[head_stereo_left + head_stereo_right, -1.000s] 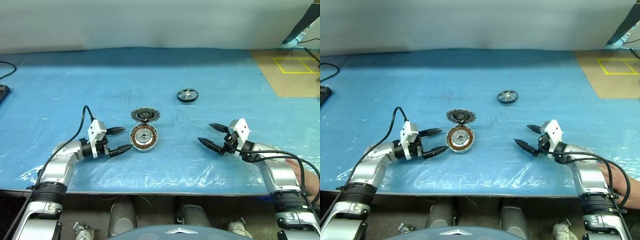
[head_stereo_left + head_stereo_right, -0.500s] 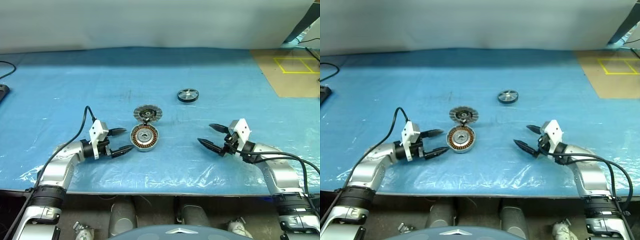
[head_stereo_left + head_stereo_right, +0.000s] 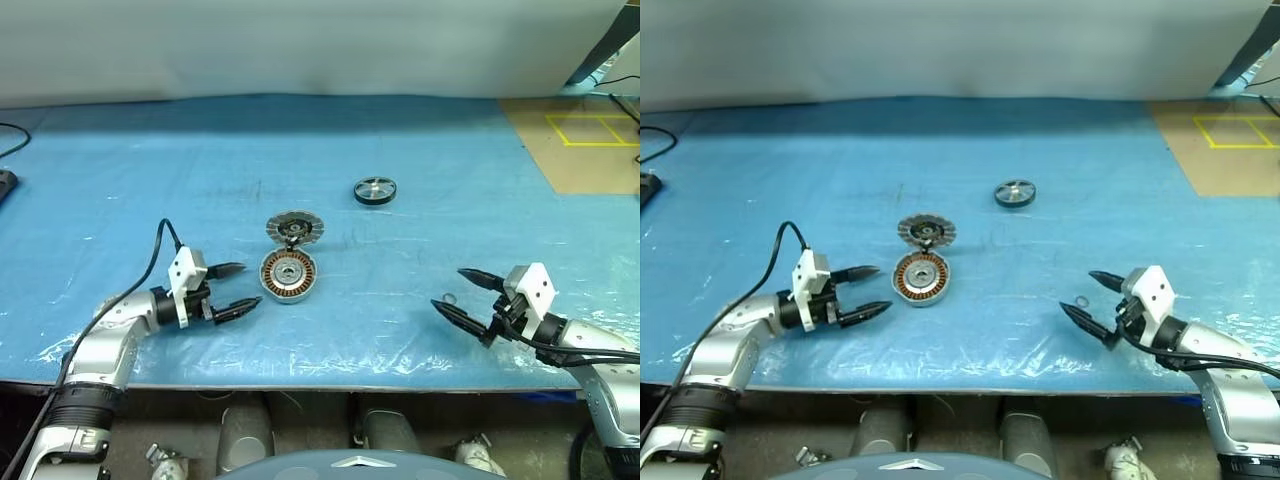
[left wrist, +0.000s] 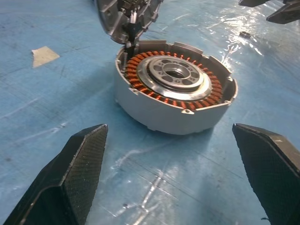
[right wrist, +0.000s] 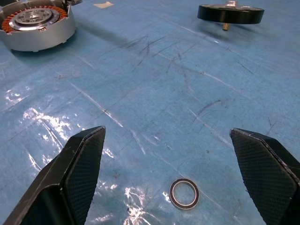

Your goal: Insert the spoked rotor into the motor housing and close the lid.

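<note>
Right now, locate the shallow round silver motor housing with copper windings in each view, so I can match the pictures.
Left eye view: silver motor housing, centre-left on the blue sheet.
Right eye view: same place.
Left wrist view: close up, centre.
Right wrist view: partly cut off at a corner.
Shared landmark: the finned silver-grey lid stands open at the housing's far edge.

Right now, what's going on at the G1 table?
Nothing is held. The housing sits on the blue sheet with its lid flipped open, and the rotor lies apart, farther back. The left gripper is open beside the housing; the right gripper is open near a small ring.
</note>
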You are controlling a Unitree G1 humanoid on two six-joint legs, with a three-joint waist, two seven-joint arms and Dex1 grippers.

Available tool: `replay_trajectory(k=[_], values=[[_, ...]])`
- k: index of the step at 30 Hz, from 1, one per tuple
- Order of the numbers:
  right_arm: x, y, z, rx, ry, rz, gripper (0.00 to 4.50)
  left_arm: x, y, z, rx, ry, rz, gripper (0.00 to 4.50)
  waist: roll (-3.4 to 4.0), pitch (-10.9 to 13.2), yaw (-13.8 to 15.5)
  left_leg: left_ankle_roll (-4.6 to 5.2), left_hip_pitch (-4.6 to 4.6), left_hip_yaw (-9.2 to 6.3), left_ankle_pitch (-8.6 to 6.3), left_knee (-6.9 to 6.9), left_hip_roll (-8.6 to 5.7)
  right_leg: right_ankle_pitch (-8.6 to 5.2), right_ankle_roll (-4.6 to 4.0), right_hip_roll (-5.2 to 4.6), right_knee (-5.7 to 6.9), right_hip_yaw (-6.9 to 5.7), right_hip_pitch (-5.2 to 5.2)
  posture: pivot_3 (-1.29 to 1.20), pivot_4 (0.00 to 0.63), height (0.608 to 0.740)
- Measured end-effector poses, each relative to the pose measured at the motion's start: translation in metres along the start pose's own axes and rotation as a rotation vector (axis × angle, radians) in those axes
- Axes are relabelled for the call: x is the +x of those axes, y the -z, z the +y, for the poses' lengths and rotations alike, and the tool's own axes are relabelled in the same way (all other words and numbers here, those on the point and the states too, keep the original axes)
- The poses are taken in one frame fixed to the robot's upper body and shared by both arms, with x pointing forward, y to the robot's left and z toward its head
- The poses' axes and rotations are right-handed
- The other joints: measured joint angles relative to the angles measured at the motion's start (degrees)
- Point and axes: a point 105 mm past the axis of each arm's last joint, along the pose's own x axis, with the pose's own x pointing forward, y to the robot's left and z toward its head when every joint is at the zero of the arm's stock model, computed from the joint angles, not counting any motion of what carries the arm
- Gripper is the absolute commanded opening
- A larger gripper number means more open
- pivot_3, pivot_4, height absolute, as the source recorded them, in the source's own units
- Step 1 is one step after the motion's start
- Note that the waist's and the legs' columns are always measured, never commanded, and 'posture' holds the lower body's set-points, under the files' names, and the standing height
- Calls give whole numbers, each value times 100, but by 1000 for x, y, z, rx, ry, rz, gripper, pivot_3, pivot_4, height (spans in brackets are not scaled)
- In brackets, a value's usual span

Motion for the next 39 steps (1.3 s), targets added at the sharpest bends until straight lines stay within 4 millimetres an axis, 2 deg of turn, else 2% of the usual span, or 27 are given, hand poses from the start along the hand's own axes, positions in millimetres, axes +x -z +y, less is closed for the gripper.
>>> replay_trajectory(k=[4, 9, 16, 21, 31, 39], values=[[2, -2, -2, 19, 28, 17, 4493, -1, -1, -9, 1, -2, -5, 4500, 0, 0, 6, -1, -2, 0, 0, -2, 0, 0, 0, 0, -5, -1, 0, 0, 150, 740], [16, -4, -4, 32, 37, 41, 4493, -2, 0, -15, -12, -11, -9, 4500, 2, 0, -1, -4, 1, 0, 2, -4, 0, 0, 0, 1, -4, -1, 0, 0, 150, 740], [33, 9, 0, 65, 62, 81, 4493, -7, -1, -13, -9, -20, -5, 4500, 2, 0, 3, -14, -2, 0, 8, -5, -3, -1, 2, 0, -5, -1, 0, 0, 150, 740], [33, 21, -4, 80, 91, 112, 4493, -11, -1, -10, -7, -26, 3, 4500, 2, 0, -1, -14, -1, 0, 8, -3, -3, 0, 2, 0, -4, 0, 0, 0, 150, 740], [29, 25, 0, 84, 131, 123, 4493, -14, 3, -8, -20, -22, 12, 4500, 2, -1, 12, -14, 7, 0, 8, -2, -2, 0, 3, 0, -4, -1, 10, 0, 150, 740], [33, 28, 5, 113, 170, 130, 4493, -15, 8, -3, -23, -30, 18, 4500, 1, -1, 10, -7, 54, -1, 3, -5, -1, -3, 6, -1, -7, -1, 61, 0, 150, 740]])
